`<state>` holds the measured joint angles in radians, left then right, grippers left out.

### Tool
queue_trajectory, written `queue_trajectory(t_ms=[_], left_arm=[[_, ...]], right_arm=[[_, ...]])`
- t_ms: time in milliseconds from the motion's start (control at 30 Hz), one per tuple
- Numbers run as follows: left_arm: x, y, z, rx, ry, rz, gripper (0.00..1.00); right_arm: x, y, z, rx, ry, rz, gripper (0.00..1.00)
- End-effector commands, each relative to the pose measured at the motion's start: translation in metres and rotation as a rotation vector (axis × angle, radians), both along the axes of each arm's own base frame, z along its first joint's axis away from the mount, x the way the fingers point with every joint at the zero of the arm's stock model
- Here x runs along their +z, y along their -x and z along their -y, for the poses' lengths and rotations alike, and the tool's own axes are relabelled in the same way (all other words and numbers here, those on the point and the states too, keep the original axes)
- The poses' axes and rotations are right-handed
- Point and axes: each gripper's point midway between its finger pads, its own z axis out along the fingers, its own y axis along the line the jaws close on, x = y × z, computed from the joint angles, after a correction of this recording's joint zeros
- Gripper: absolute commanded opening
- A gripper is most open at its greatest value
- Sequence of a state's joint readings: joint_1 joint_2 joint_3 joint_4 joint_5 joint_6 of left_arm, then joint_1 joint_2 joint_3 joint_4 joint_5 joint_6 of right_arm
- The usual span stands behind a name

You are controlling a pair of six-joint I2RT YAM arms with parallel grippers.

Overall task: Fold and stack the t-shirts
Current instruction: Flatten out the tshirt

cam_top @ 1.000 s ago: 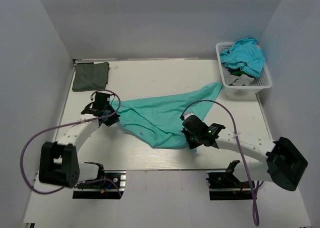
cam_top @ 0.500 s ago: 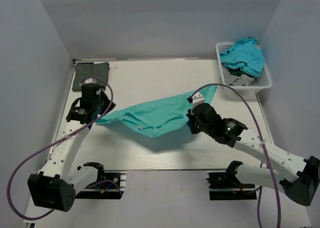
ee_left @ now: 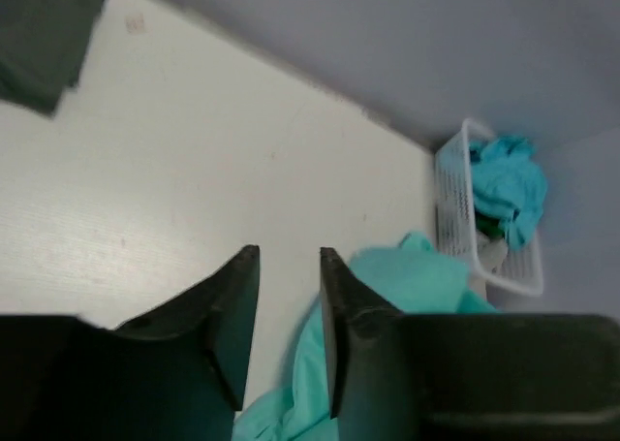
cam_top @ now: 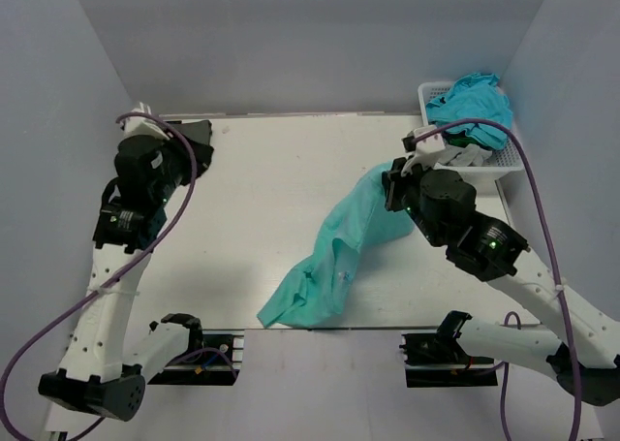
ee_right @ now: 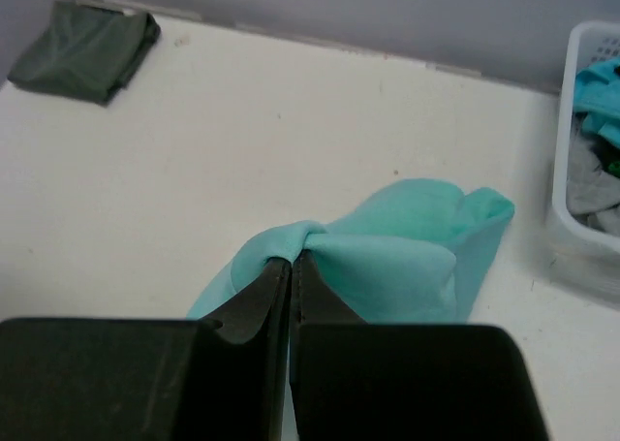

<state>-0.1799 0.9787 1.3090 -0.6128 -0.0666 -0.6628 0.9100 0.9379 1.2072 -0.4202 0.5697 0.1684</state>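
Observation:
My right gripper is shut on a bunched fold of the teal-green t-shirt and holds it high. The cloth hangs from it down and left, and its lower end lies crumpled near the table's front edge. In the right wrist view the fingers pinch the teal-green t-shirt. My left gripper is open and empty, raised at the back left. The teal-green t-shirt shows beyond its fingers. A folded dark grey-green t-shirt lies in the back left corner, partly hidden in the top view.
A white lattice basket stands at the back right with turquoise-blue t-shirts and a grey one in it. It also shows in the wrist views. Grey walls close in the table on three sides.
My left gripper has let go of the teal-green t-shirt and risen toward the back left. My right gripper has lifted toward the back right, so the shirt now hangs from it alone.

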Motion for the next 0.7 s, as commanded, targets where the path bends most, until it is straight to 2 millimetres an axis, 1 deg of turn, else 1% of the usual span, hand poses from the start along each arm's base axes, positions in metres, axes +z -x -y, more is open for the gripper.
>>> queue_trajectory(t_ms=[0,33,67,100,133,167,200,233,267,333,367,400,433,467,500,533,567,600,633,667], left_arm=[[-0.094,0.007,0.026,-0.157,-0.020,-0.262,0.44],[-0.108,0.008,0.032,-0.188,-0.011,-0.295,0.58],[-0.133,0.016,0.043,-0.252,0.012,-0.358,0.66],[-0.143,0.020,0.046,-0.277,0.013,-0.382,0.73],[-0.154,0.025,0.052,-0.323,0.024,-0.416,0.84],[-0.172,0.032,0.058,-0.351,0.030,-0.465,0.86],[-0.180,0.033,0.061,-0.370,0.040,-0.489,0.88],[-0.180,0.040,0.076,-0.459,0.061,-0.479,0.96],[-0.195,0.050,0.086,-0.505,0.068,-0.518,1.00],[-0.208,0.061,0.102,-0.577,0.073,-0.549,1.00],[-0.222,0.073,0.113,-0.613,0.048,-0.587,1.00],[-0.229,0.079,0.120,-0.643,0.038,-0.602,1.00],[-0.239,0.086,0.127,-0.665,0.020,-0.633,1.00],[-0.253,0.098,0.144,-0.715,-0.008,-0.676,1.00],[-0.265,0.105,0.152,-0.734,-0.027,-0.711,1.00],[-0.278,0.111,0.157,-0.740,-0.066,-0.749,1.00],[-0.283,0.111,0.166,-0.756,-0.098,-0.762,1.00],[-0.307,0.121,0.175,-0.761,-0.192,-0.836,1.00],[-0.306,0.117,0.185,-0.767,-0.230,-0.836,1.00],[-0.314,0.122,0.184,-0.764,-0.291,-0.880,1.00]], right_arm=[[-0.045,0.001,0.000,-0.005,0.101,-0.095,0.00],[-0.058,0.005,0.004,-0.007,0.125,-0.132,0.00],[-0.082,0.009,0.010,-0.027,0.161,-0.187,0.00],[-0.094,0.014,0.015,-0.044,0.172,-0.229,0.00],[-0.101,0.016,0.018,-0.057,0.163,-0.254,0.00],[-0.118,0.021,0.024,-0.076,0.183,-0.284,0.00],[-0.131,0.027,0.030,-0.103,0.181,-0.333,0.00],[-0.146,0.030,0.035,-0.121,0.203,-0.362,0.00],[-0.159,0.033,0.042,-0.149,0.221,-0.383,0.00],[-0.182,0.041,0.052,-0.207,0.223,-0.456,0.00],[-0.190,0.044,0.054,-0.218,0.236,-0.479,0.00],[-0.207,0.048,0.059,-0.242,0.254,-0.515,0.00],[-0.214,0.050,0.061,-0.255,0.259,-0.533,0.00],[-0.227,0.053,0.062,-0.266,0.264,-0.563,0.00],[-0.232,0.054,0.064,-0.272,0.272,-0.574,0.00],[-0.236,0.055,0.060,-0.261,0.269,-0.584,0.00],[-0.239,0.055,0.061,-0.269,0.266,-0.596,0.00],[-0.245,0.057,0.061,-0.263,0.276,-0.609,0.00],[-0.248,0.055,0.059,-0.271,0.267,-0.611,0.00],[-0.251,0.056,0.061,-0.279,0.268,-0.618,0.00]])
